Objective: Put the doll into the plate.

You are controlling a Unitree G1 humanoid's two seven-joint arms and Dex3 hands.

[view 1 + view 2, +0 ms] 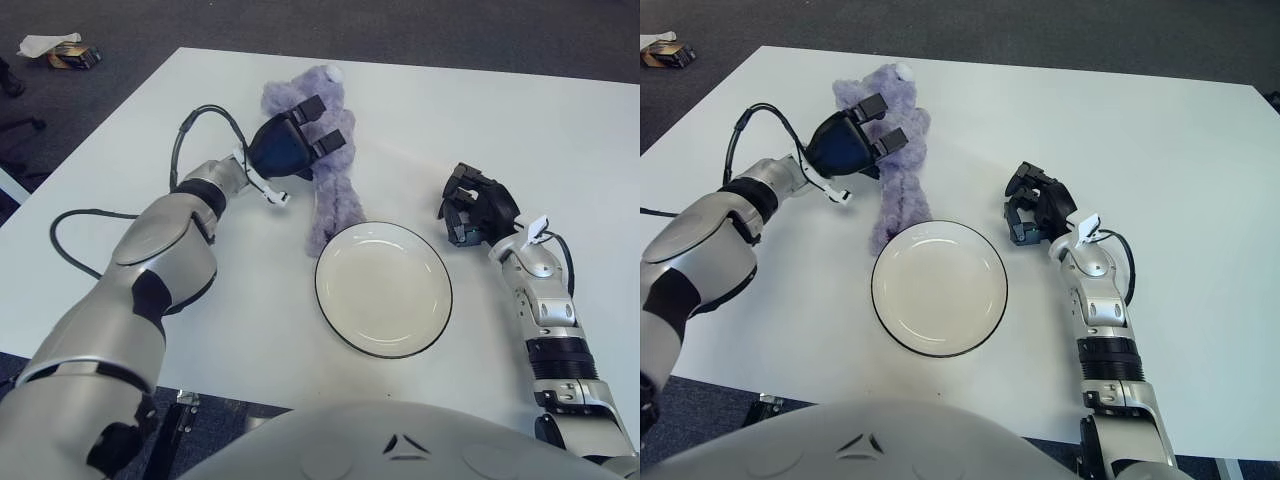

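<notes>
So we're at the reach-and-grasp step: the doll is not yet held as far as we can judge, and the plate (383, 289) sits bare on the white table (560, 130).

Using the plate as landmark: the purple plush doll (330, 190) lies stretched out just beyond the plate's far-left rim, its lower end touching or nearly touching that rim and its head end pointing away from the plate. The left hand (290, 142) shows over the doll's upper body, on the plate's far-left side. Its dark palm is beside the doll's left flank and its fingers (308, 106) are only slightly open, reaching across the plush. We see them over or against the fur, not closed around it; whether they actually touch the fur we cannot tell.

The right hand (474, 205) shows just beside the plate's right rim, idle, fingers curled in on nothing.

Next move, as we judge it: open the left fingers wider and draw back to the left, then close them around the doll's torso, get a firm pinch on the soft fur, lift, carry toward the plate's centre and release. Risk: the plush is limp, so a shallow grab may slip, or the dangling end may drag against the plate rim.
</notes>
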